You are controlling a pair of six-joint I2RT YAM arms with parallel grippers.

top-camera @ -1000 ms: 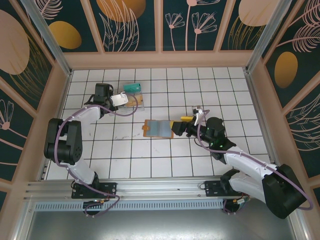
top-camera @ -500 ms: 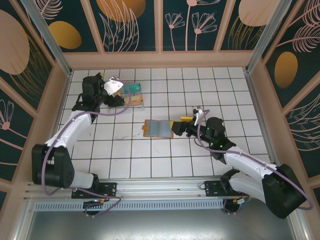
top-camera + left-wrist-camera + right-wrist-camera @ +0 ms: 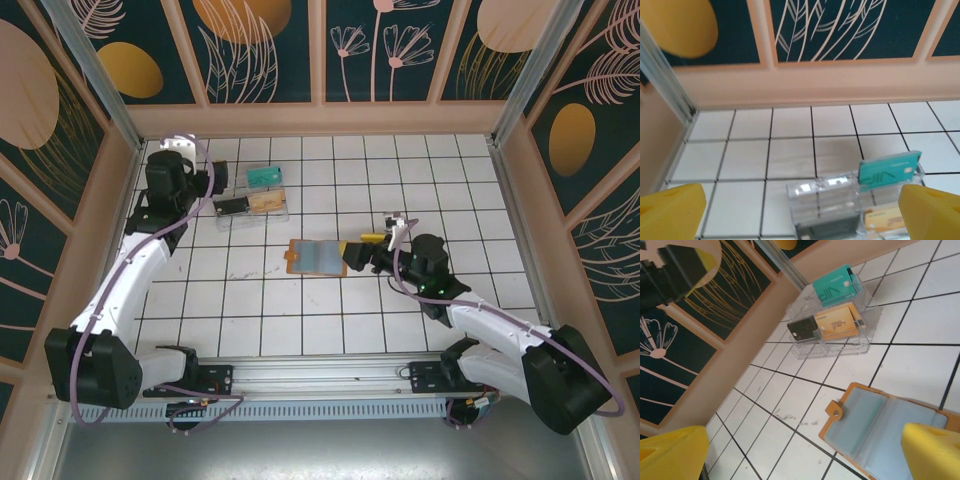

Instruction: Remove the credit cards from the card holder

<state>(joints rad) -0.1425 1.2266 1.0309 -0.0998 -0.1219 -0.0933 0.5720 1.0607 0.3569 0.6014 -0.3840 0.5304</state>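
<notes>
Card holder [image 3: 317, 257] beside right end effector [image 3: 361, 253]

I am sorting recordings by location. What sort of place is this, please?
Most likely a robot test cell, not a home: a white tiled table, boxed in by printed wall panels, with an aluminium rail at its near edge carrying the left arm base and right arm base.
</notes>
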